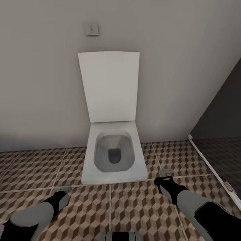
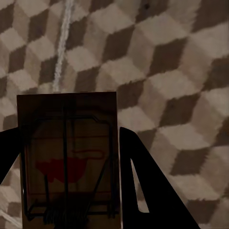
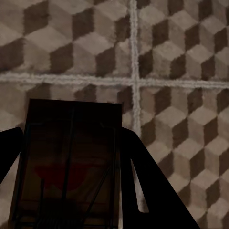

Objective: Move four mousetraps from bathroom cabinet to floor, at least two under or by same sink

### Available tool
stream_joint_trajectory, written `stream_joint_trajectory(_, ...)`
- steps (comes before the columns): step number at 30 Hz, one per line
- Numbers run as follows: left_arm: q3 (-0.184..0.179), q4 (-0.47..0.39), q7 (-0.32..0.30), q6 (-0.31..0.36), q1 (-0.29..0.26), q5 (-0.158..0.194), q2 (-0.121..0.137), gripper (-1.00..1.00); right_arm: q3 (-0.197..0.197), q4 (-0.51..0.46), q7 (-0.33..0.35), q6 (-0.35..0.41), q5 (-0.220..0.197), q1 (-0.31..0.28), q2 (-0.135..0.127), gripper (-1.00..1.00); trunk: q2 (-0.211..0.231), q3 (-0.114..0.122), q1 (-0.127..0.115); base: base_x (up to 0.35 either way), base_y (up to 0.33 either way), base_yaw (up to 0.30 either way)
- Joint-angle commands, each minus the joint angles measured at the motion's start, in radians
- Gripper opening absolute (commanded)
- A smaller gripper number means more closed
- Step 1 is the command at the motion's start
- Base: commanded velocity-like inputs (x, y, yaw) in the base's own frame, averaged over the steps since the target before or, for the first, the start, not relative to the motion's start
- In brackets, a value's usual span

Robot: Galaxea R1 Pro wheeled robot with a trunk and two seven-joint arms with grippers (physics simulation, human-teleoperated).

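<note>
The floor (image 1: pixel 140 207) of cube-patterned tiles spreads before a white toilet (image 1: pixel 113 154), lid up against the grey wall (image 1: pixel 40 83), with a dark glass panel (image 1: pixel 221 113) beside it. The head view shows both arms low in front of the toilet; the wrist views show what they carry. The left gripper (image 2: pixel 71 191) has its jaws clamped on a mousetrap (image 2: pixel 67 157), board flat between the fingers, above the tiles. The right gripper (image 3: pixel 71 191) likewise grips a second trap (image 3: pixel 71 162), darker in shadow.

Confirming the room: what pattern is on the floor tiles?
Brown, beige and white 3D cubes on the bathroom floor; head view.
</note>
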Motion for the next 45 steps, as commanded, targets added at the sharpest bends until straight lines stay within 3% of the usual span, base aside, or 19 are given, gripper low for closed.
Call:
stream_joint_trajectory(1, -0.009, 0.000, 0.002, 0.004, -0.001, 0.003, 0.000, -1.00, 0.009, -0.003, -0.005, 0.001, -0.010, 0.000, 0.000, -1.00, -0.001, -0.005, 0.000, 0.000, 0.000, -0.015)
stream_joint_trajectory(9, -0.009, 0.000, 0.001, -0.005, -0.001, 0.003, 0.000, -1.00, 0.009, -0.002, -0.005, -0.030, -0.010, 0.001, 0.001, -1.00, -0.002, -0.035, 0.004, 0.000, 0.000, -0.003)
stream_joint_trajectory(34, -0.009, 0.000, 0.001, -0.008, -0.001, 0.003, 0.000, -1.00, 0.009, -0.002, -0.005, -0.032, -0.005, 0.002, 0.004, -1.00, -0.008, -0.132, 0.015, 0.000, 0.000, 0.000)
stream_joint_trajectory(45, -0.011, 0.000, 0.002, -0.043, -0.001, 0.002, 0.000, -1.00, 0.009, -0.002, -0.005, -0.032, -0.005, 0.002, 0.005, -1.00, -0.008, -0.132, 0.015, 0.000, 0.000, 0.000)
